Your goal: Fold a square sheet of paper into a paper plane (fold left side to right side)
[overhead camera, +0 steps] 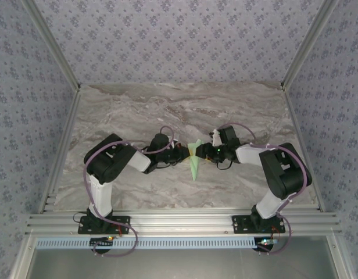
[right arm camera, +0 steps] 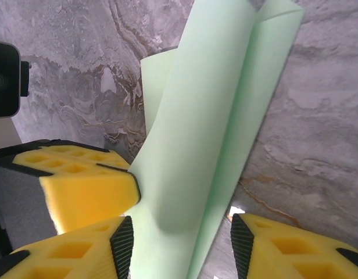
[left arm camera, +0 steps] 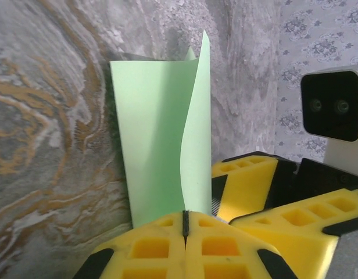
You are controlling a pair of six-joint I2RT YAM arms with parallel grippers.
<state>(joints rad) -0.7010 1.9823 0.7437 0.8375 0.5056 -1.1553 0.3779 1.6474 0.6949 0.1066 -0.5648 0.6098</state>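
The pale green sheet of paper (overhead camera: 194, 161) is folded into a narrow dart-like paper plane shape and stands off the marble table (overhead camera: 138, 110) between both grippers, tip toward the near edge. In the left wrist view one flap (left arm camera: 196, 145) curves up from the seam of my left gripper (left arm camera: 186, 216), whose yellow jaws are shut on the paper's edge. My right gripper (right arm camera: 182, 247) is open, and the folded paper (right arm camera: 208, 133) passes loosely between its ribbed fingertips (right arm camera: 122, 247). In the top view my left gripper (overhead camera: 186, 154) and my right gripper (overhead camera: 203, 154) almost touch.
The right gripper's yellow fingers (left arm camera: 249, 186) and wrist camera (left arm camera: 333, 104) crowd in close on the right of the left wrist view. A left finger (right arm camera: 80, 186) presses against the paper's side. Patterned walls (overhead camera: 179, 35) enclose the table, with aluminium rails (overhead camera: 179, 221) along the near edge.
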